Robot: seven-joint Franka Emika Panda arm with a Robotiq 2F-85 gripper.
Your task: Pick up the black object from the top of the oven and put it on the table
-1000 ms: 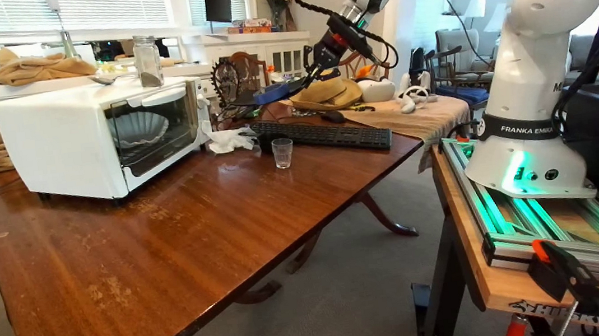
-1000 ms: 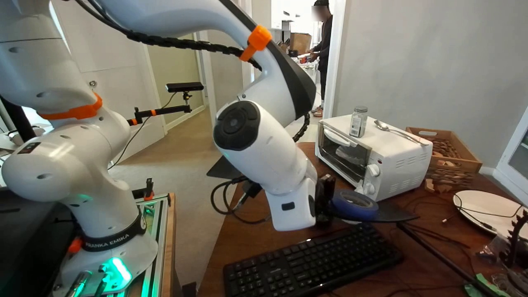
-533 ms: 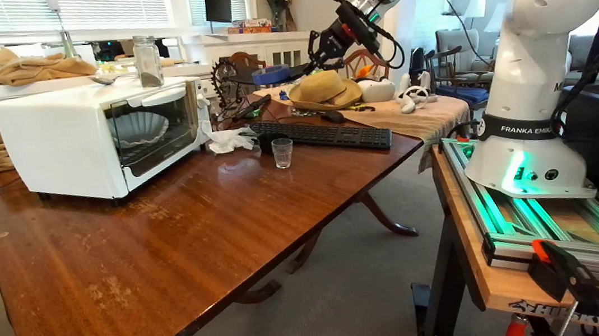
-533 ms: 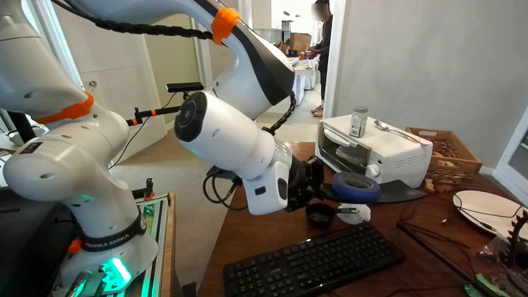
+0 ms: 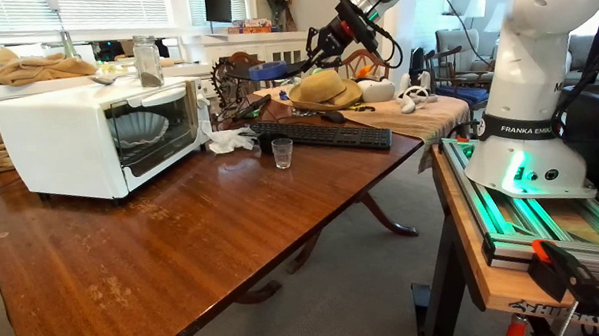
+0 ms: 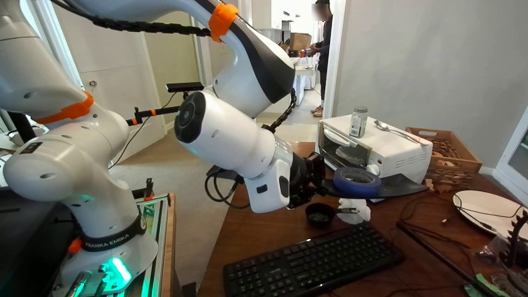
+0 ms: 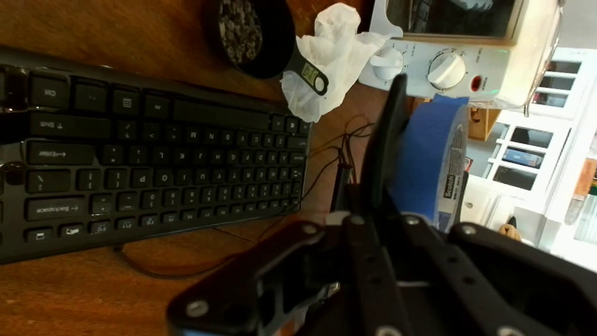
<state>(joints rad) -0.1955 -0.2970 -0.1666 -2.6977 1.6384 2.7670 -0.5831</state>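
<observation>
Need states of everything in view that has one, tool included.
Tool: closed, gripping the black flat piece
Black flat piece: held off the table
Blue tape roll: lying on the black flat piece
Oven: door shut
Power light: can't tell if lit
Glass jar: upright on the oven, lid on
Black cup: upright, granular contents inside
Clear glass: upright
Spoon: lying on the oven

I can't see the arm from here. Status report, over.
Gripper shut on black object, held above table. Tape roll on top. Keyboard and cup there might hamper setting down.
</observation>
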